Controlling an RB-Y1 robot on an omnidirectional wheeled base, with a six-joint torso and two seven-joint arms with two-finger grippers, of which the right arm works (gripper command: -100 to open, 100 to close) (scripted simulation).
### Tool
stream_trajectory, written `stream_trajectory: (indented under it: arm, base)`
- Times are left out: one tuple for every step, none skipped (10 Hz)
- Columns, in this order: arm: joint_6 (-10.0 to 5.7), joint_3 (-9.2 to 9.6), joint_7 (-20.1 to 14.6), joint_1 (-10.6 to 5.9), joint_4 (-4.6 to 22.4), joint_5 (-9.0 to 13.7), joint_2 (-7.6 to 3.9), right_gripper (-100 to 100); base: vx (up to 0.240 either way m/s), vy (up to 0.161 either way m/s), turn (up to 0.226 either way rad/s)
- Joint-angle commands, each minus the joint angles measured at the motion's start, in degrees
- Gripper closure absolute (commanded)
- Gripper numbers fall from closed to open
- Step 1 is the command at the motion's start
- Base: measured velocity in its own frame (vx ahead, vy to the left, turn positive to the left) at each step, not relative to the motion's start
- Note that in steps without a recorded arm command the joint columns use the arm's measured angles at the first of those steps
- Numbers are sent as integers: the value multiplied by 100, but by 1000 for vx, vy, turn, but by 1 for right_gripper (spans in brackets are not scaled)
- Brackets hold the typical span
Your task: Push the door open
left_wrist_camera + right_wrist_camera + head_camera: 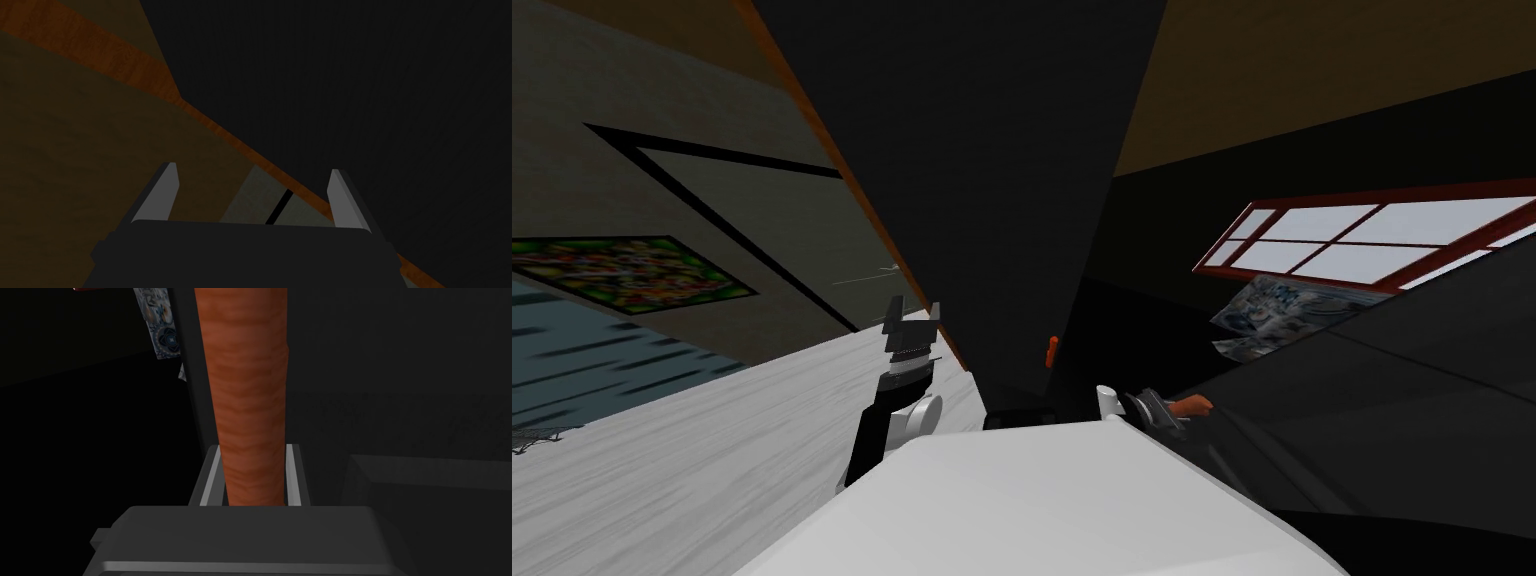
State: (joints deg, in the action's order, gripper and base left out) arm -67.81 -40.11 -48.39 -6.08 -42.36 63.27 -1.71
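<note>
Closest thing in the head view is my own white body, with my left arm [884,420] stretched out over the pale floor [692,470]. The left hand [914,310] is right by the orange-brown edge [862,200] of the door [962,150] — a big dark slab slanting down the middle. Left of that edge there's open floor and a grey wall [662,90] with a colourful picture [622,270]. Right of the slab it's dim, with a red-framed window [1372,235] and a bluish picture [1277,310] under it. The right hand [1180,410] sits low on that dim side, around an orange-brown bar [1198,405]. A small orange stub [1052,350] shows near the door's lower end.

Left wrist view: the left hand [255,172] has its fingers [165,192] spread apart with nothing between them. The dark door [350,100] lies ahead and the orange-brown edge [225,135] runs diagonally across. Can't tell if the tips touch it.

Right wrist view: the right hand [252,453] has the orange-brown bar [245,378] between its open fingers, with a small gap on each side. The bar runs straight away from the hand with dark surfaces all around, a narrow dark strip [190,363] just beside it, and a scrap of the bluish picture [155,323] past that.
</note>
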Motion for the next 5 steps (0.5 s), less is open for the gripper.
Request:
stream_trajectory:
  arm:
    - [-169, -135, -30, -46, 150, 92, -66, 100]
    - [-251, -221, 8, -63, 171, 161, -51, 100]
    - [-397, -376, 76, -95, 211, 286, -19, 100]
    - [-397, -376, 76, -95, 211, 286, -19, 100]
    - [-397, -376, 76, -95, 211, 286, -19, 100]
  base:
    - [20, -70, 77]
    - [20, -68, 136]
    - [23, -120, 198]
    - [28, -111, 83]
    - [19, -49, -12]
